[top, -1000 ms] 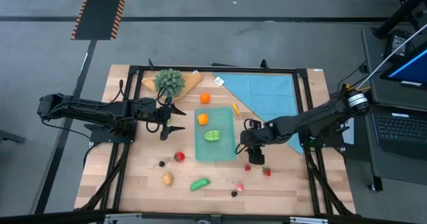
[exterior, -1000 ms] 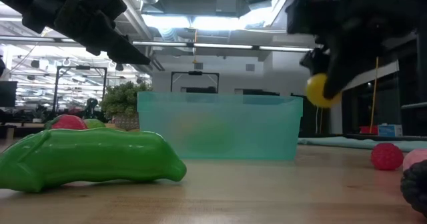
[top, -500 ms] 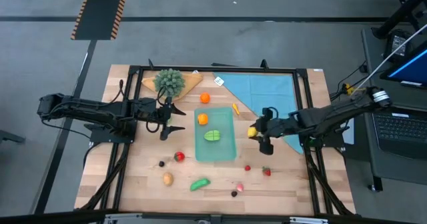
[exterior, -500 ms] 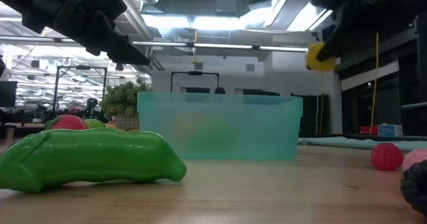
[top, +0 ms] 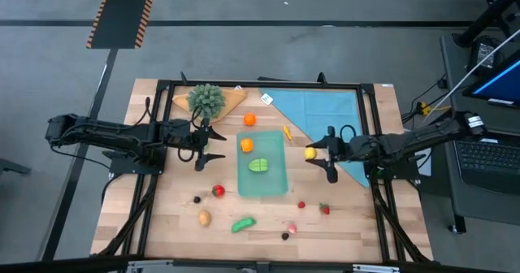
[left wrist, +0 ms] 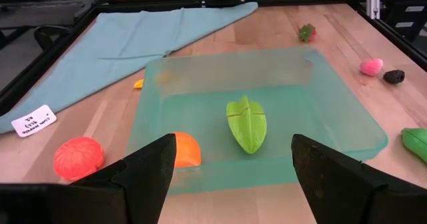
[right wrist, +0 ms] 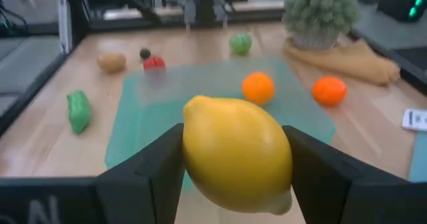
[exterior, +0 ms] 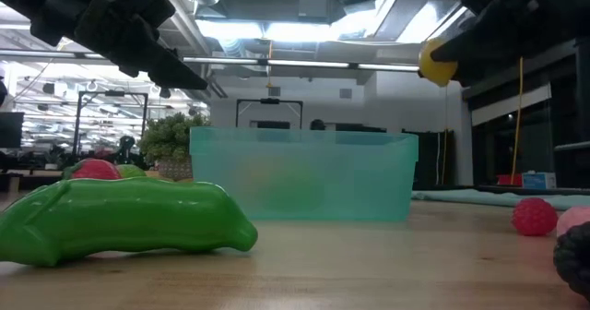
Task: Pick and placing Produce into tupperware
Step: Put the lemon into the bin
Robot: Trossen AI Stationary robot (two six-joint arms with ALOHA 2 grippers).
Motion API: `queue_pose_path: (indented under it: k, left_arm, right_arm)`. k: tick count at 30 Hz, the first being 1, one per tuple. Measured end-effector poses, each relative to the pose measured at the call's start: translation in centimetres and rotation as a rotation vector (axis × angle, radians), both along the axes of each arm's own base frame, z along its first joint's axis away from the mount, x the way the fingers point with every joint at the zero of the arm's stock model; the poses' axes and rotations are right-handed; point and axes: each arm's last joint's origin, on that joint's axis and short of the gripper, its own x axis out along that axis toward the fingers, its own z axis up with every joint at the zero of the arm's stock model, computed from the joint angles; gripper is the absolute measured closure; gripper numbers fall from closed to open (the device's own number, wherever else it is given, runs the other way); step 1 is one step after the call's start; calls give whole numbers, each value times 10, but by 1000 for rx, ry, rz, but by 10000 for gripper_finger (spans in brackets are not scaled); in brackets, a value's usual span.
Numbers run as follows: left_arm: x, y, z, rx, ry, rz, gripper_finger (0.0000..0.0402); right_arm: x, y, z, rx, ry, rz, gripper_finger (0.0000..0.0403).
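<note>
High view: the tupperware (top: 262, 166) sits at the middle of the table (top: 171, 212), holding an orange piece (top: 247, 145) and a green leaf-shaped piece (top: 259, 166). Just beside its right edge, above the wood, the right gripper (top: 319, 153) pinches a yellow lemon (top: 309, 153) between its fingers; the right wrist view shows the lemon (right wrist: 237, 154) filling the gap between both fingers, with the container beyond it. The left gripper (top: 208, 145) hangs near the container's left side, fingers spread with nothing between them.

Loose produce lies around the container: an orange fruit (top: 249, 119) behind it, a red piece (top: 218, 191) and a small dark one (top: 197, 199) to its front left, a brown piece (top: 204, 218), a green pod (top: 242, 223), a pink piece (top: 292, 227) and a strawberry (top: 325, 209) toward the front edge. A leafy bunch (top: 206, 99) stands in a pot on a tan cloth (top: 232, 99); a blue cloth (top: 318, 112) covers the far right corner.

Low view: the green pod (exterior: 124, 218) blocks much of the foreground, and the container wall blurs its contents.
</note>
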Motion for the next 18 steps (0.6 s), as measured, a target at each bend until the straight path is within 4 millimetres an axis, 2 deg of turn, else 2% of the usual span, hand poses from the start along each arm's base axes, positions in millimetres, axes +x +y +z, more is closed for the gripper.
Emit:
queue_pose_path:
  k: [11,15,18]
  left_arm:
    - [1,0,1,57,-14,-23,113]
    - [1,0,2,66,-25,-29,113]
    - [-1,0,-5,77,-68,-31,113]
  right_arm:
    - [-3,0,4,-44,-132,155,180]
    - [-3,0,5,-48,-138,162,180]
    - [-2,0,6,-50,-149,161,180]
